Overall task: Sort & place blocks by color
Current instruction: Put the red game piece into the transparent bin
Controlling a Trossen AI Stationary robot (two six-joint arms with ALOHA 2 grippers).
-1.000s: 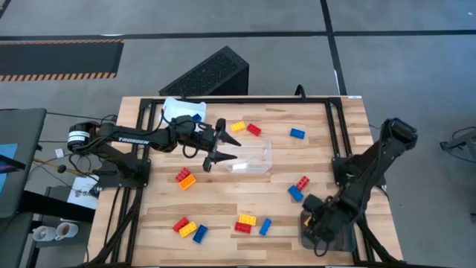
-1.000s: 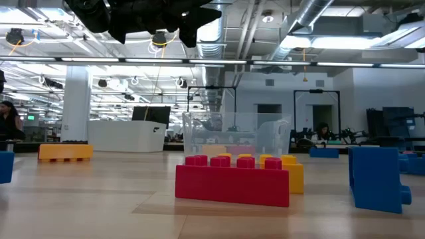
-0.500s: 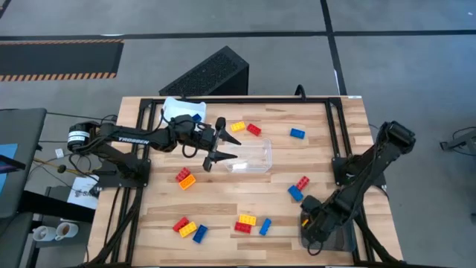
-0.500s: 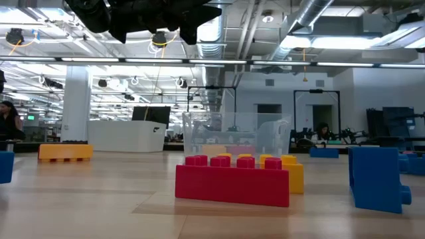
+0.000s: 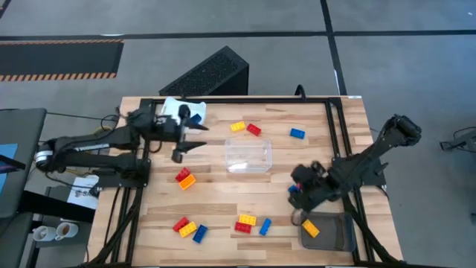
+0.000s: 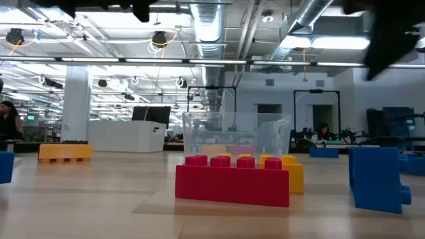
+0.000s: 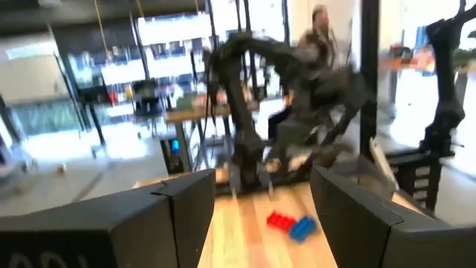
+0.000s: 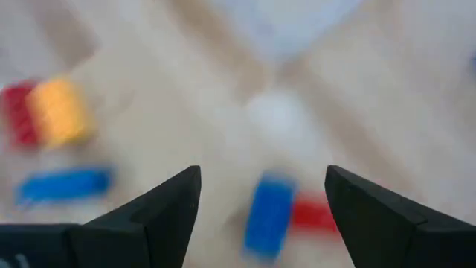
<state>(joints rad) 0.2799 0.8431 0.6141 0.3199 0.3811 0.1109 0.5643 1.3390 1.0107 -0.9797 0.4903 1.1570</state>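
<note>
Both arms have just moved: the left gripper, fingers spread and empty, has pulled back from the clear tray, while the right gripper, fingers open, has left the grey tray in the frame's lower right, which now holds one yellow-orange block, suggesting a drop done and the red-and-blue pair next.

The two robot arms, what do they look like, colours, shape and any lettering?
Both are dark, nearly black jointed arms on dark bases. The left arm is long and slim, with a pale ring near its base; any lettering is unreadable here. Its claw has two thin pointed fingers. The right arm has a rounded elbow joint; its claw has two broad, wedge-shaped dark fingers.
</note>
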